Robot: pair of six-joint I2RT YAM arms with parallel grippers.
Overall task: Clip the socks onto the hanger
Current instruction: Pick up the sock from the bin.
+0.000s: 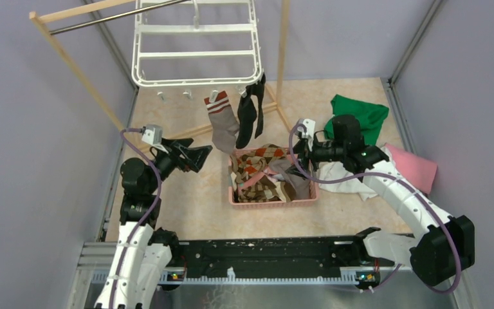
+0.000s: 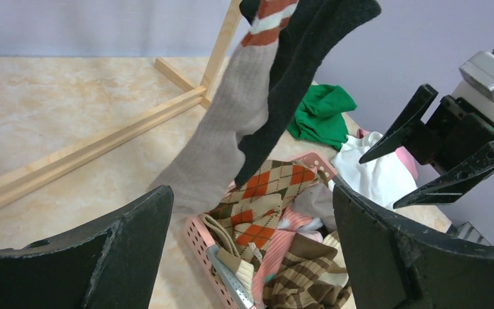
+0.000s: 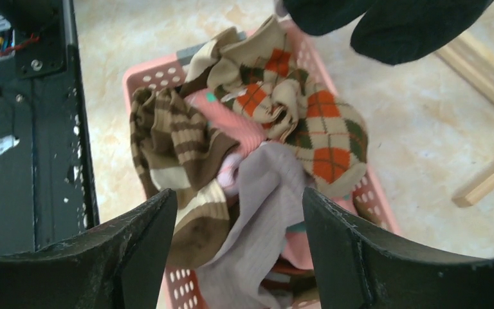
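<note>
The white hanger (image 1: 196,45) hangs at the back. Clipped to its front edge are a grey-brown sock with a striped cuff (image 1: 222,125) and a black sock (image 1: 249,112). More socks fill the pink basket (image 1: 273,201), among them a brown argyle sock (image 3: 315,129), a brown striped sock (image 3: 173,138) and a grey sock (image 3: 264,212). My left gripper (image 1: 199,154) is open and empty, left of the hanging socks; its view shows the grey-brown sock (image 2: 225,135) ahead. My right gripper (image 3: 239,193) is open over the basket's right side, above the grey sock without gripping it.
A wooden rack (image 1: 71,58) with a metal bar carries the hanger; its base bars lie on the table behind the basket. Green (image 1: 360,112), white (image 1: 341,177) and pink (image 1: 415,167) cloths lie under and beside the right arm. A black rail (image 1: 264,257) runs along the near edge.
</note>
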